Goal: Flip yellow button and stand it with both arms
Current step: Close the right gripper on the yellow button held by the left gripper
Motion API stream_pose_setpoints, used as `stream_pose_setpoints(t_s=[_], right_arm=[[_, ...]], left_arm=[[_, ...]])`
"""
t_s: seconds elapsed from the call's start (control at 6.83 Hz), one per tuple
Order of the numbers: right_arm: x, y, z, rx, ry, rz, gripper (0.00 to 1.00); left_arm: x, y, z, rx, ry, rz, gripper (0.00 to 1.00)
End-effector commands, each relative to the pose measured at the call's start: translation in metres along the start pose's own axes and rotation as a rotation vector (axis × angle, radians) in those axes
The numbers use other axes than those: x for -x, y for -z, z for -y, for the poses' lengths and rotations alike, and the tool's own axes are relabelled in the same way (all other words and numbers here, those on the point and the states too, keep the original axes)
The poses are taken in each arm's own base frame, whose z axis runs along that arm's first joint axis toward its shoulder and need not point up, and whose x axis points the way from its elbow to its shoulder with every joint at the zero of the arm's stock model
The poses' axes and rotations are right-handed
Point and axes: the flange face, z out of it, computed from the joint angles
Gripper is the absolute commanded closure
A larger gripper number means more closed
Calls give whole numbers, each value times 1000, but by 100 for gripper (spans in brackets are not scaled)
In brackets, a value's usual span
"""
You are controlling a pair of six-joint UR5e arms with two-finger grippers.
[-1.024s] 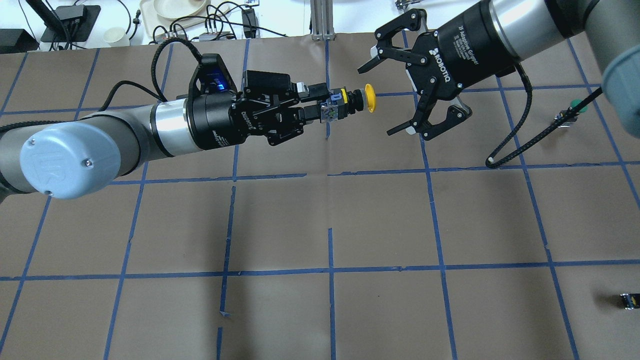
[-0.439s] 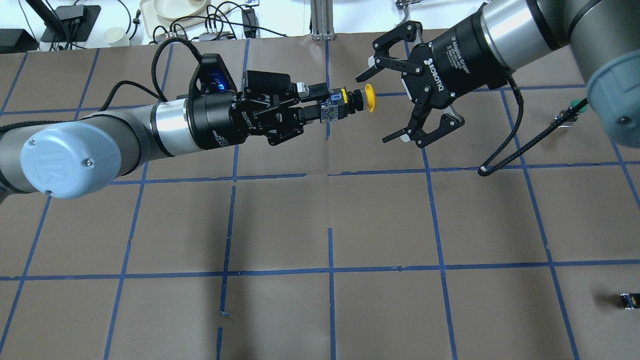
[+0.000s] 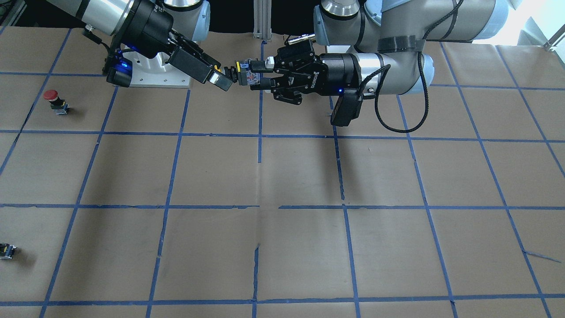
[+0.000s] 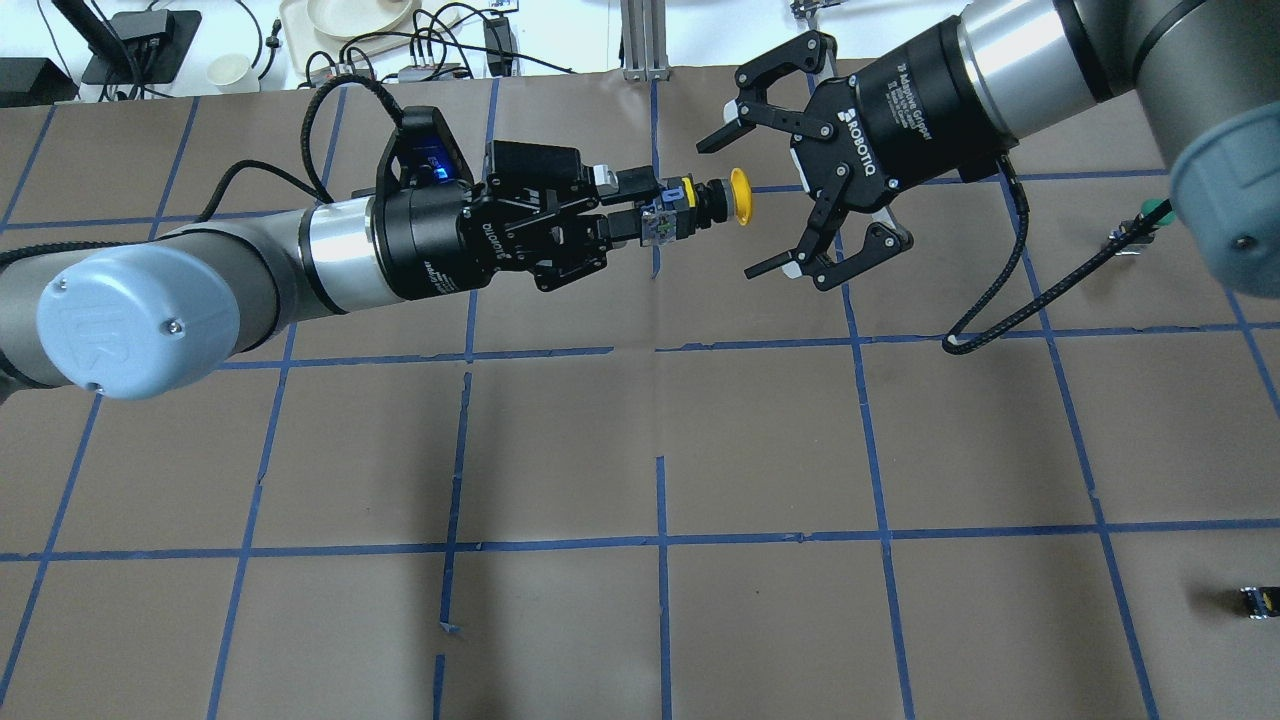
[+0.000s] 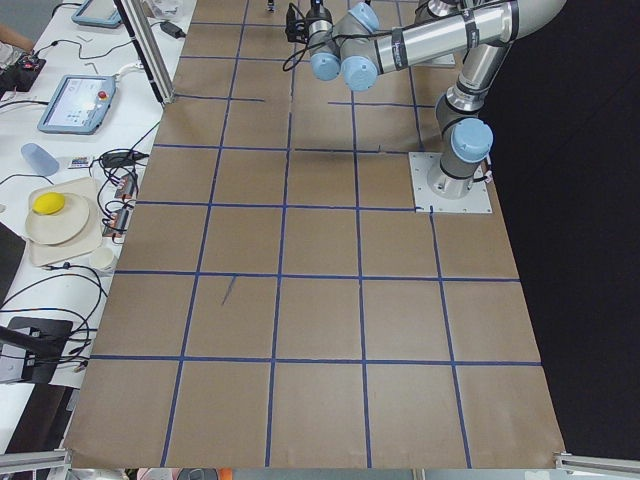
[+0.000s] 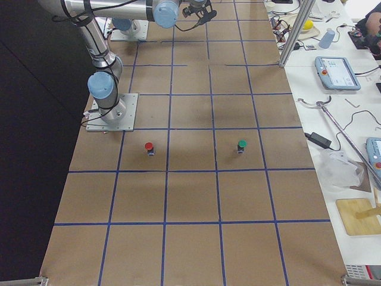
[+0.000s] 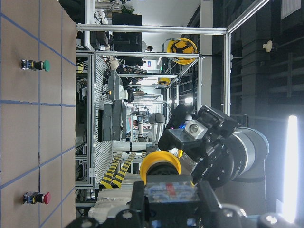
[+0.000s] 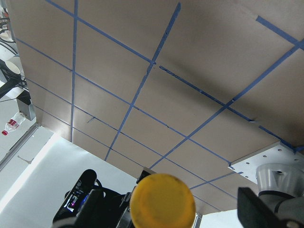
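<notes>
My left gripper (image 4: 648, 208) is shut on the grey and black body of the yellow button (image 4: 739, 195) and holds it level above the table, with the cap pointing at my right gripper (image 4: 725, 210). The right gripper is open, with one finger on each side of the cap and touching neither. In the front view the left gripper (image 3: 258, 76) holds the button body (image 3: 244, 74), and the right gripper's fingers (image 3: 219, 79) hide the cap. The cap fills the bottom of the right wrist view (image 8: 163, 200) and shows in the left wrist view (image 7: 160, 164).
A green-capped button (image 4: 1152, 213) stands at the table's right, and a red-capped one (image 3: 52, 96) stands nearer the robot base. Its black body shows at the near right. Cables, cups and a plate (image 4: 345, 18) lie beyond the far edge.
My right gripper has moved left towards the button, and its open fingers now reach past the yellow cap. The left gripper and the button have stayed still.
</notes>
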Motion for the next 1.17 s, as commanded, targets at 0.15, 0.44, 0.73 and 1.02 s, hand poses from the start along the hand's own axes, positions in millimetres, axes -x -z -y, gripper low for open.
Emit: stream_pose_setpoints(t_s=[0.15, 0.44, 0.73, 1.02], right_arm=[[-1, -1, 0, 7, -8, 0, 50], [-1, 0, 0, 7, -9, 1, 64], [-1, 0, 0, 6, -8, 2, 66], [0, 2, 2, -1, -7, 5, 67]], left_arm=[[0, 0, 0, -1, 2, 0, 82], [1, 0, 1, 0, 2, 1, 82], [2, 0, 1, 6, 32, 6, 5], [3, 0, 1, 7, 37, 8, 5]])
